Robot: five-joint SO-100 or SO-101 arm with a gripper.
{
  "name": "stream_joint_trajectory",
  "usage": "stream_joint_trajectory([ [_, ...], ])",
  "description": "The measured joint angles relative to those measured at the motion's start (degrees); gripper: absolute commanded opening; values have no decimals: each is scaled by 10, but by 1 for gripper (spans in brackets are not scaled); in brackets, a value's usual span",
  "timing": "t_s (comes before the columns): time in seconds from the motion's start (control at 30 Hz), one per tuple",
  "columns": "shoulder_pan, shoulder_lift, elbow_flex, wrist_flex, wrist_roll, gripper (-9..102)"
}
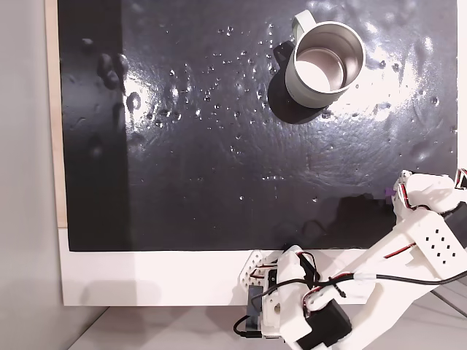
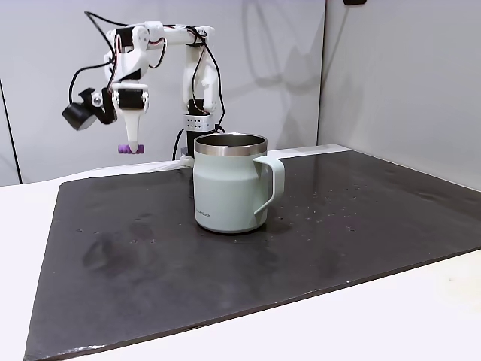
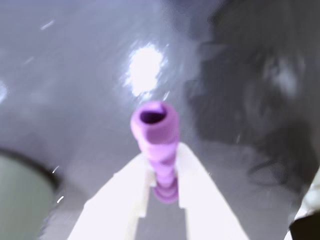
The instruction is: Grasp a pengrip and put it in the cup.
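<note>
Here, in a fixed view, the gripper hangs at upper left, raised above the black mat, its fingers closed on the purple pengrip. The wrist view shows the pengrip clamped between both white fingers. The cup stands upright at frame centre, to the right of the gripper and apart from it.

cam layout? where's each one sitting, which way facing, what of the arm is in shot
A fixed view: overhead, looking straight down on the black mat; arm base and links at the bottom right.
A fixed view: low at the table's far side, facing the arm across the cup; whole arm, end effector raised.
Wrist view: looks down along the end effector clamping the pengrip.
Shared: cup in both fixed views.
</note>
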Motion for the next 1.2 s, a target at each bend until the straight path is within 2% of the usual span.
stream_joint_trajectory([
  [0.17,-15,79,-76,83,25,0],
  [0.4,-40,95,-250,181,65,0],
  [0.6,-82,98,-281,185,103,0],
  [0.8,-144,31,-335,185,163,0],
  [1.2,-267,-167,-554,185,263,0],
])
